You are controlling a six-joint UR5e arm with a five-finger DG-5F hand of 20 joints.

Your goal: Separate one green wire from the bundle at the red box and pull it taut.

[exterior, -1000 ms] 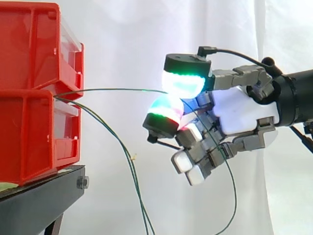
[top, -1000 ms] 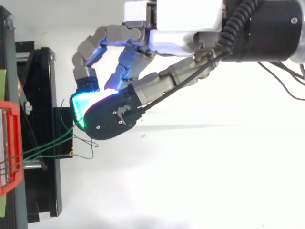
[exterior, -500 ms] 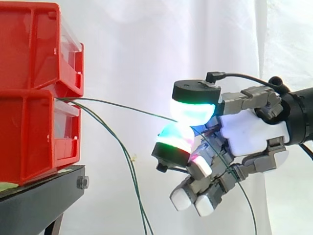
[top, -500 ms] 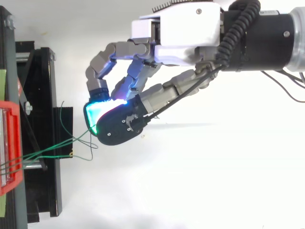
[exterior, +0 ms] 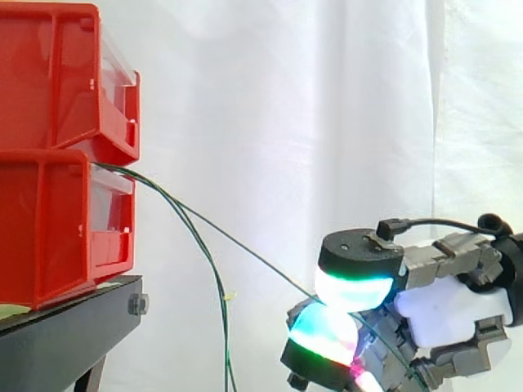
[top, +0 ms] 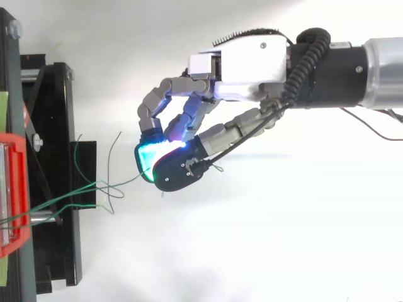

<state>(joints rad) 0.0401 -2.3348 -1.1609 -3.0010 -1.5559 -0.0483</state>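
1. Two red bins (exterior: 61,147) sit stacked at the left of the side view on a black stand (exterior: 69,327), before a white curtain (exterior: 270,106). The frame's left edge cuts both bins.
2. Several green wires come out of the gap between the bins. Where they start inside that gap is hidden.
3. One green wire (exterior: 245,251) leaves the bundle and runs in a straight line down to the lower right, passing between two glowing pads of the hand (exterior: 449,306) and on beyond them.
4. Those fingers (exterior: 355,286) are clenched together on the green wire, pinching it. The exact spot of contact is hard to make out against the cyan and green glow.
5. Much of the hand's lower part is cut off by the bottom edge of the side view, and its wrist by the right edge.
6. Other loose wires (exterior: 214,273) sag in a curve from the same gap and drop out of the frame at the bottom, so their ends are not visible there.
7. From above, the hand (top: 252,63) reaches in from the right, its curled fingers (top: 151,160) at centre left, apart from the black stand (top: 56,113).
8. Here the dark back of one pad covers the pinch point; thin wire strands cross and loop just left of it and are hard to tell apart.
9. Only a strip of a red bin (top: 12,195) appears at the left edge.
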